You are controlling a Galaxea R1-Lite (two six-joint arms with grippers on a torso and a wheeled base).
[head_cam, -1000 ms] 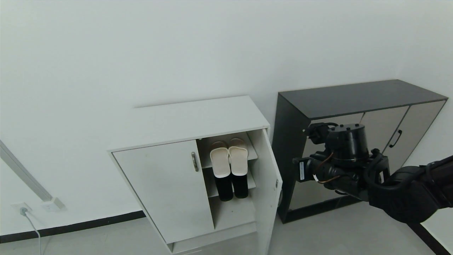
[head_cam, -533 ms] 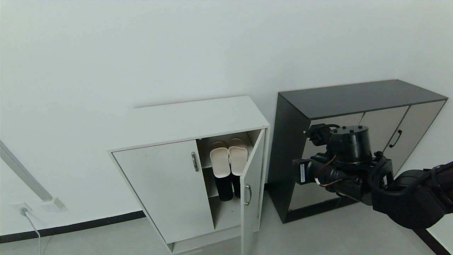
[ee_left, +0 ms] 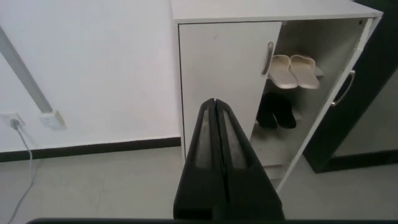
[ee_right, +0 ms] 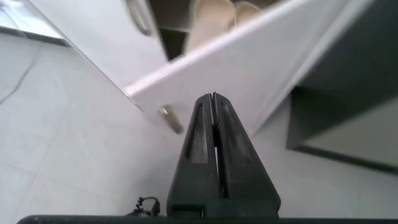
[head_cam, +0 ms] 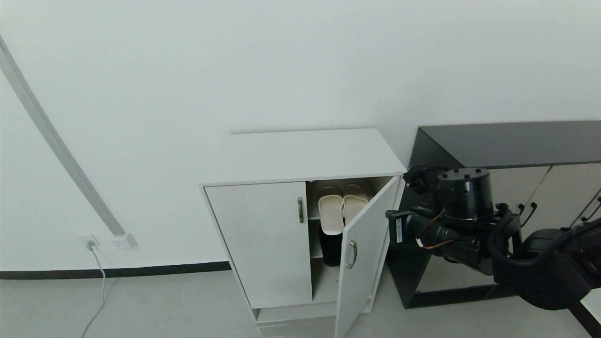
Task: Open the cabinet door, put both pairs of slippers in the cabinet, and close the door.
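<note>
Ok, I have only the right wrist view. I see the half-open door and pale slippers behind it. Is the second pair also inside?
Observer: Yes. The black slippers are inside, directly below the pale slippers.
Operator: Good. And the other door?
Observer: The left door is shut.
Operator: Is the left arm holding something?
Observer: No. The left gripper holds nothing. Its jaws are shut, and it is some way back from the cabinet, pointing toward it.
</note>
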